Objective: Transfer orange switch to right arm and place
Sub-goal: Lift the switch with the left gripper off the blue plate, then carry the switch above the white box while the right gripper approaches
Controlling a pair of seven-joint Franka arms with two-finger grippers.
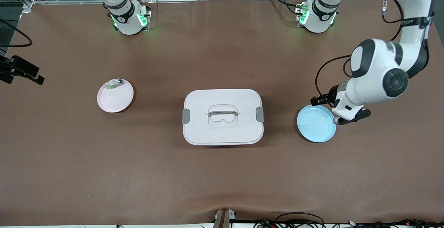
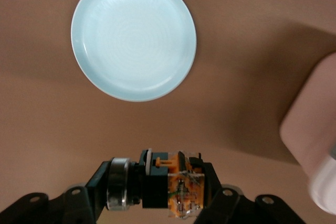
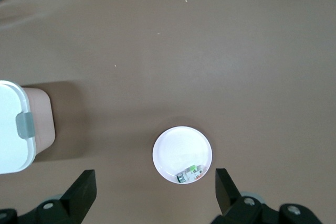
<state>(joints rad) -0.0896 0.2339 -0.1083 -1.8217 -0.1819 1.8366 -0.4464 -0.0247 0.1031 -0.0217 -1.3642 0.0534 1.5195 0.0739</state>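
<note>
The left hand (image 2: pixel 157 192) is clamped on the orange switch (image 2: pixel 170 184), holding it in the air just beside the blue plate (image 1: pixel 316 123), over the desk (image 1: pixel 222 172) at the left arm's end. The white lidded box (image 1: pixel 222 117) sits mid-desk, between the blue plate and the pink plate (image 1: pixel 115 96). The right hand (image 3: pixel 155 192) hangs high over the pink plate with its fingers spread wide and nothing between them. A small whitish-green piece (image 3: pixel 189 174) lies in that plate.

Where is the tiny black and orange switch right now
The tiny black and orange switch is clamped in the left gripper, up in the air beside the round light blue plate at the left arm's end of the table.
</note>
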